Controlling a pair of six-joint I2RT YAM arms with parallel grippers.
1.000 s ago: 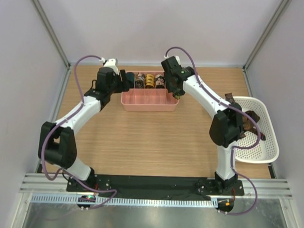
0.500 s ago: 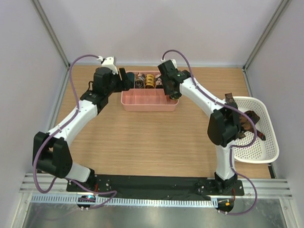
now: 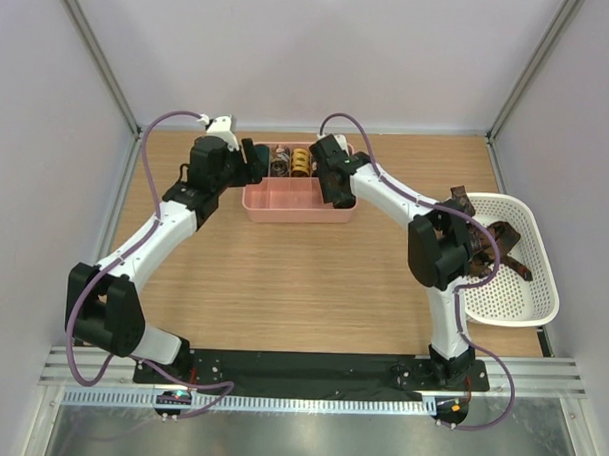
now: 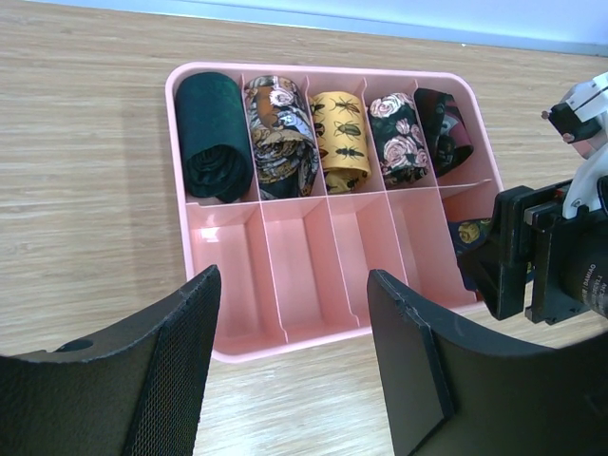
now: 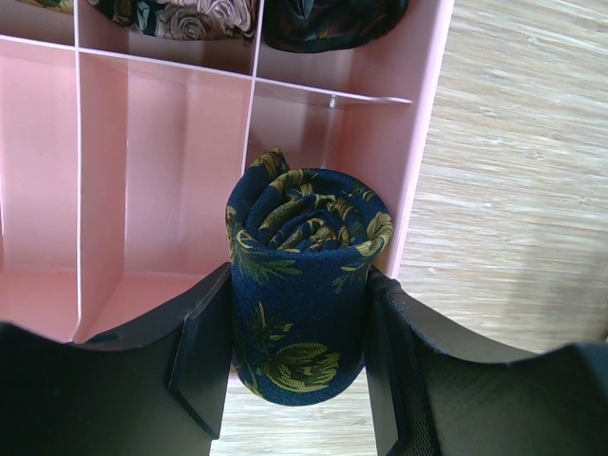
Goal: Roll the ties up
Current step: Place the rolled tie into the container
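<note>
Pads of the right fingers (image 5: 195, 366) pinch the navy roll (image 5: 299, 285) on both flanks, coil end up, at the front-right cell of the pink tray (image 5: 423, 123), just inside its right wall; can't tell if the roll's bottom touches the cell floor. Left fingers (image 4: 418, 380) are spread with nothing between them, hovering off the tray's near edge. The roll is a tight coil of navy woven fabric with a yellow-green leaf print, its outer tip tucked at the top. Judgement: light, soft and probably slick, so the coil would likely spring loose once let go. Best hold is across the flanks as now, pinning the outer wrap, not squeezing the ends. The tray is smooth rigid plastic with thin dividers, in two rows. Its back row holds five rolled ties (image 4: 281, 133): dark green, floral, yellow with beetles, roses, dark red. The other front cells show bare. The tray sits on a wood-grain bench (image 4: 85, 190). Well right of the tray, a white basket (image 3: 537, 301) with a perforated wall holds loose ties (image 3: 504, 245), brownish and floppy.
</note>
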